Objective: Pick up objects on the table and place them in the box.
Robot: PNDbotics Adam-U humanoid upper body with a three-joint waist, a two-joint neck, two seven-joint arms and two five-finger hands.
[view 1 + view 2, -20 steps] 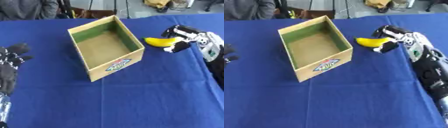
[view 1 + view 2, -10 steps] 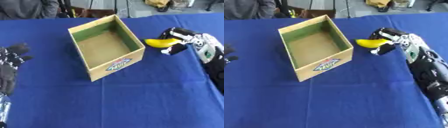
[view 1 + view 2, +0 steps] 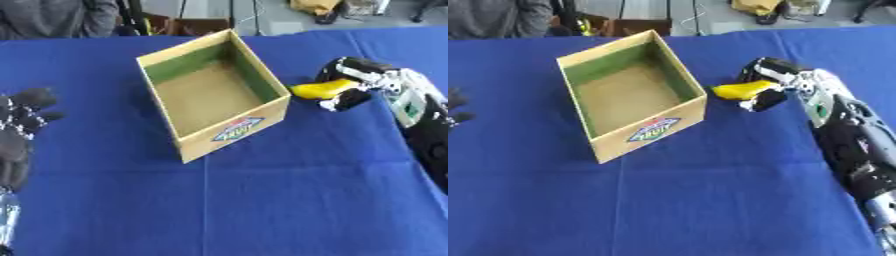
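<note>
Here, banana (image 3: 320, 89) within right hand (image 3: 354, 85) fingers

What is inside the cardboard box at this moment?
Nothing shows inside the box: only its bare brown floor and green inner walls. The near wall hides a strip of floor. The banana is outside, in the right hand.

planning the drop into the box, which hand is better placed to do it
Right. The right hand already has its fingers curled round the banana, just beside the box. The left hand rests open at the view's left edge.
</note>
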